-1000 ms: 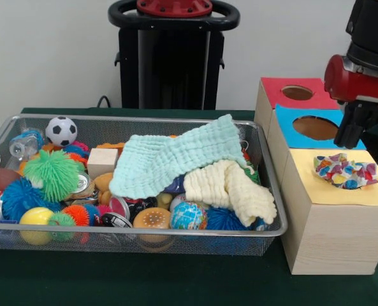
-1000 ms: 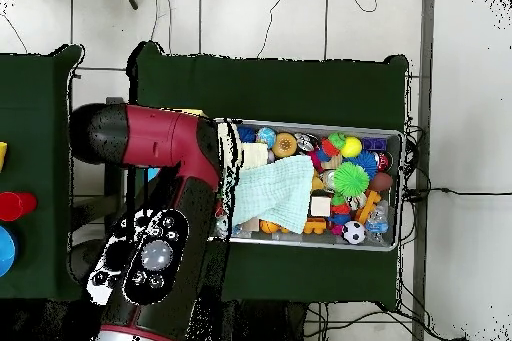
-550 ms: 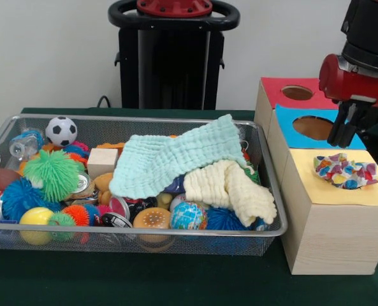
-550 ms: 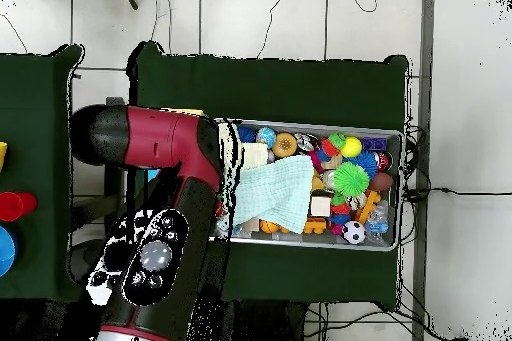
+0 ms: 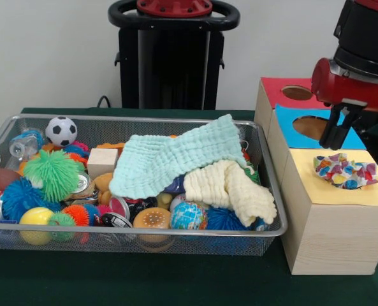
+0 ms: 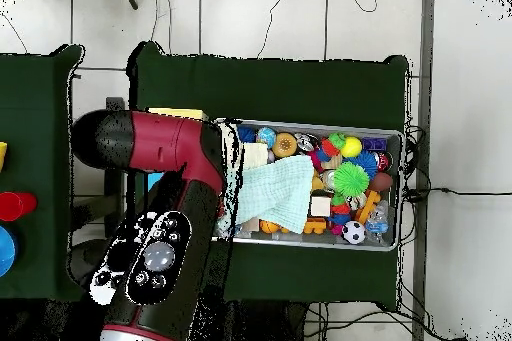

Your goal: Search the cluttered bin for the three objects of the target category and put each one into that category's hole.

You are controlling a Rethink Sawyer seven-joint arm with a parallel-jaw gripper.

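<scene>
We find the wire mesh bin (image 5: 273, 210) on the green worktop (image 5: 144, 280), crowded at its left end with a soccer ball (image 5: 61, 130), a green spiky ball (image 5: 51, 172) and a wooden block (image 5: 102, 160). Across the middle lies the mint muslin cloth (image 5: 176, 159), its long axis running from lower left up to the far right corner; the cream cloth (image 5: 230, 188) is bunched below it, trailing toward the near right rim. We judge both light, limp and non-slip, best pinched at a raised fold. Right of the bin, a crumpled multicoloured cloth (image 5: 345, 171) rests on the yellow-topped box (image 5: 322, 220). The hand (image 5: 336, 134) hangs above the blue box (image 5: 289, 120), holding nothing; its fingers are closed together.
</scene>
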